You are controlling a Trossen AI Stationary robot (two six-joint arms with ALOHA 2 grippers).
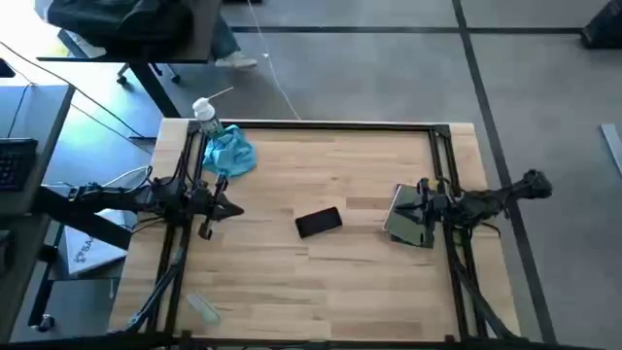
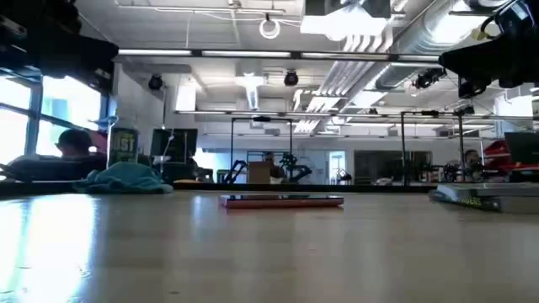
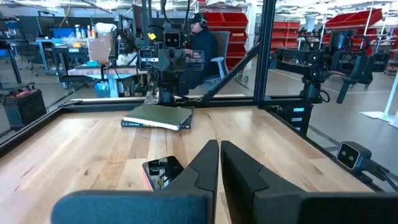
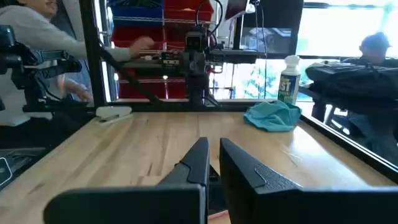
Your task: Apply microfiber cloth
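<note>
waiting to start, by the look of it — the cloth (image 1: 227,152) lies crumpled just beyond the left gripper (image 1: 208,212), untouched; both it and the right gripper (image 1: 416,216) sit pinched together, holding nothing.

The table (image 1: 321,262) is seen from above in the high view. It is crossed at surface level in the low view, toward the room. The wrist views face each other across it; the phone (image 1: 319,222) is shared by high, low and left wrist views.
</note>
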